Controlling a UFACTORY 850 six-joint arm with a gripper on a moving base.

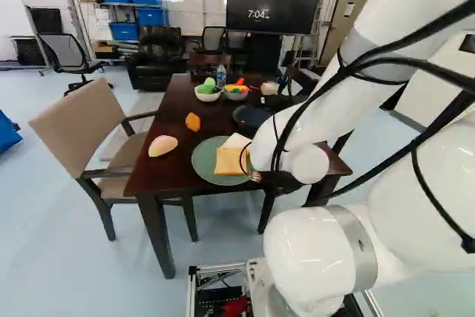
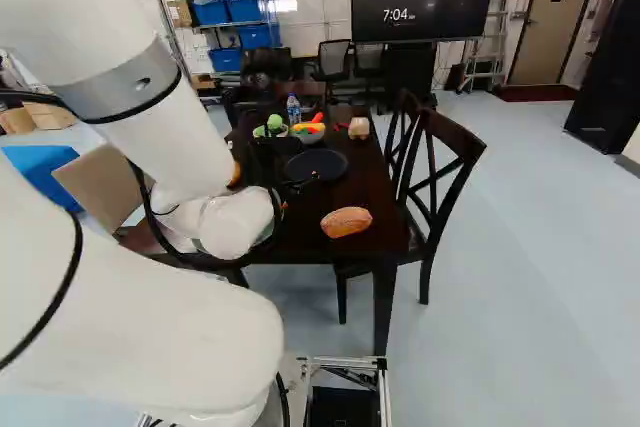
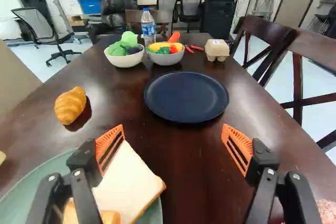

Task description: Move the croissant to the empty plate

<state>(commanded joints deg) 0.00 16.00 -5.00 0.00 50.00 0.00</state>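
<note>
1. The black, two-fingered gripper (image 3: 173, 129) is standing released, fingers wide apart.
2. Ahead being twelve, the golden-brown, curved croissant (image 3: 70, 105) is lying at its ten o'clock on the dark wooden table (image 3: 181, 182), long axis running roughly one to seven.
3. The round, dark-blue plate (image 3: 186, 96) is sitting near twelve, bare.

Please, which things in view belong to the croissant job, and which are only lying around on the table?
For the job:
- croissant
- empty dark blue plate
- open gripper

Only lying around:
- green plate with bread slices
- long loaf
- pale rounded item
- two filled bowls
- bottle
- egg carton
</note>
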